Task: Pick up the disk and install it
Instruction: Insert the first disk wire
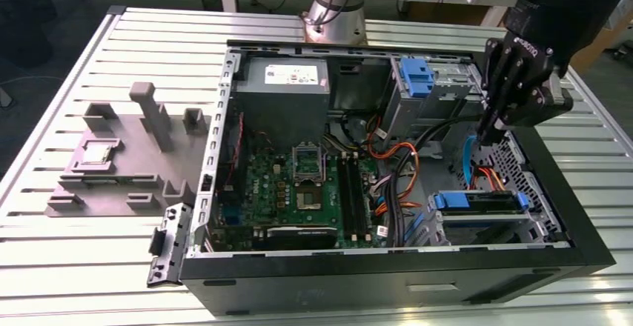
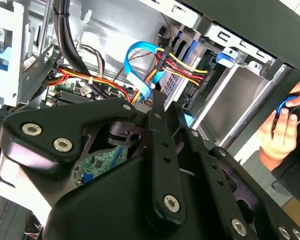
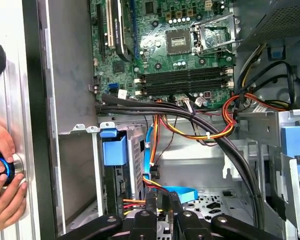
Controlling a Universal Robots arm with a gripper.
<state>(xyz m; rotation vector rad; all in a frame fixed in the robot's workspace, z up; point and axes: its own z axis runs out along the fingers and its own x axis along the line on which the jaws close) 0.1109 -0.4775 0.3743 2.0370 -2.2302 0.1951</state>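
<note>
Disk (image 1: 479, 201) with its blue frame lies flat in the drive cage of the open computer case (image 1: 396, 270), in the corner of the case toward the exterior view's right. In the first wrist view, its blue end (image 3: 114, 150) shows at the mouth of the cage; its label I cannot see.

The gripper (image 1: 485, 139) hangs over this corner, just above the cage and not touching the disk. Its two black fingers (image 3: 151, 206) stand close together and nothing is pinched between them. In the second wrist view the gripper (image 2: 157, 100) points at a bundle of red, yellow and orange wires (image 2: 182, 67) and a flat blue cable (image 2: 135, 55) that curves beside them.

The green board (image 1: 296, 193) covers part of the floor of the case, and a grey metal box (image 1: 287, 89) with a white sticker sits in the far corner. Another blue bracket (image 1: 417, 74) stands in the upper bay, near the arm.

A person's hand (image 3: 2, 175) is beyond the case and holds a small round thing with a blue ring (image 3: 5, 169).

On the slotted metal table (image 1: 99, 267), toward the exterior view's left, lies a grey plastic holder (image 1: 129, 155), apart from the case.
</note>
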